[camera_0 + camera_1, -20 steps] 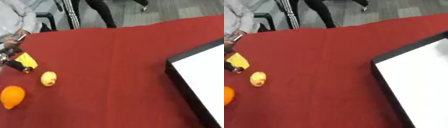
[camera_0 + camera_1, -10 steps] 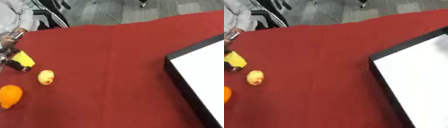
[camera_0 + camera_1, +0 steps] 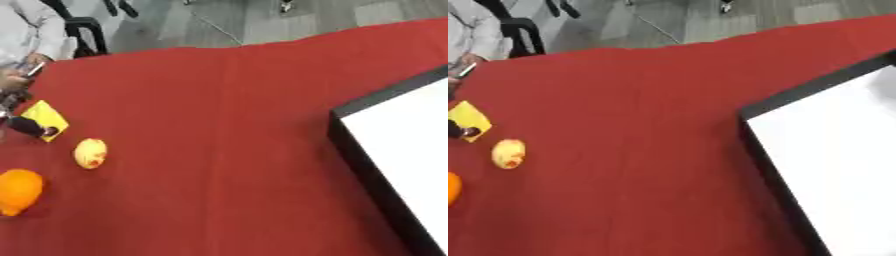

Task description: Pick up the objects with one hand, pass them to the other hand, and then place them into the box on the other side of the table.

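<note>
One box point(image 3: 376, 150): black-rimmed, white inside, set on the right side of the table and running off the right and bottom edges of both views; nothing shows in the part that is visible. Three loose objects, all grouped at the far left of the table, well apart from the box: one orange rounded object point(image 3: 17, 190), nearest the lower left corner and cut by the edge; one pale yellow rounded object point(image 3: 90, 153) with reddish marks, just up and right of the orange one, not touching it; one flat yellow square piece point(image 3: 45, 119), tilted like a diamond, farther up along the left edge. The robot's dark left gripper lies over the lower corner of the yellow piece. Only the left of the robot's hands appears, at the left edge of both views, open, though whether it is grasping anything cannot be told; the right hand is out of view. Surface: one table covered in a plain dark red cloth point(image 3: 227, 150), with a faint crease running down its middle. Room: grey floor point(image 3: 262, 20) beyond the far edge of the table, with one black chair point(image 3: 83, 32) at the upper left.
</note>
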